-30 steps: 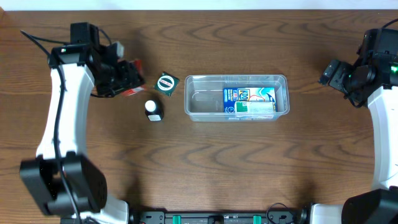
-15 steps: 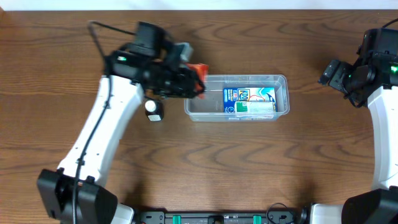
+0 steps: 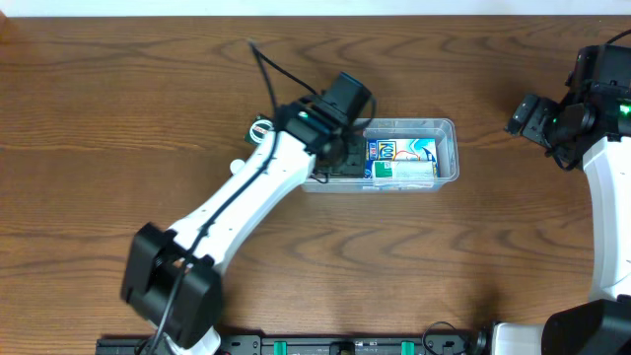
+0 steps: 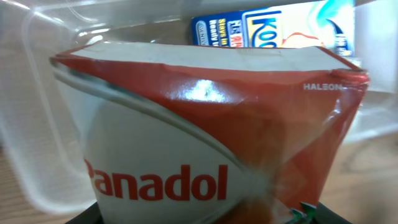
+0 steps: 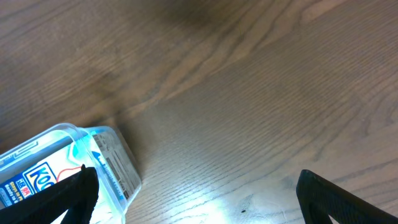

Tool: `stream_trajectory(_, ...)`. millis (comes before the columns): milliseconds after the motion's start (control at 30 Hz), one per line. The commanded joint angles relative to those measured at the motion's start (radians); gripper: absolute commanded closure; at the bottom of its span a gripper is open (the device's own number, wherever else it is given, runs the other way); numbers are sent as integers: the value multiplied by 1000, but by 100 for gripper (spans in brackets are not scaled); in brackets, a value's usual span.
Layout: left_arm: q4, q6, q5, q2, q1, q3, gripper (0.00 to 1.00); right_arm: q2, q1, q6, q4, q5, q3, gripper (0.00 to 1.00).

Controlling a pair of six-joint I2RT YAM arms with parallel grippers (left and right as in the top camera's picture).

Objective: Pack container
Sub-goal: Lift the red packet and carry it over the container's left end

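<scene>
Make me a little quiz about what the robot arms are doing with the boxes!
1. True or false: the right gripper is open and empty.
2. What does the left gripper hold? A: Panadol box. B: spoon. C: cup.
3. Fill in: the blue-and-white carton lies inside the clear ____.
Key: 1 true; 2 A; 3 container.

On the wooden table point(image 3: 473, 256), a dark green box point(image 3: 258, 128) and a white-capped bottle point(image 3: 238, 167), both partly hidden

container point(image 3: 447, 133): clear glossy plastic | Panadol box point(image 4: 205, 143): glossy card, creased | table point(image 3: 394, 266): wood, perhaps matt
</scene>
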Motion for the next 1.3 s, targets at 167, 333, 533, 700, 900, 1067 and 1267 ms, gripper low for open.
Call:
stream_trajectory(167,33,-68,-68,113,-2,8,41,-5,-7,13,-2,6,12,1)
stream_trajectory(333,65,-68,-92,147,-2,8,41,-5,-7,13,-2,6,12,1)
stream_trajectory(533,68,-68,-124,168,-2,8,40,-5,-7,13,-1,6,12,1)
stream_trajectory(700,68,-68,-124,185,-1,8,41,-5,-7,13,-2,6,12,1)
stream_trajectory(900,68,-68,-137,205,-1,7,40,-5,-7,13,-1,6,12,1)
stream_trajectory(1067,69,-68,-146,212,3,7,40,-5,-7,13,-2,6,12,1)
stream_trajectory(1267,79,-68,-146,230,5,4,40,-5,-7,13,-2,6,12,1)
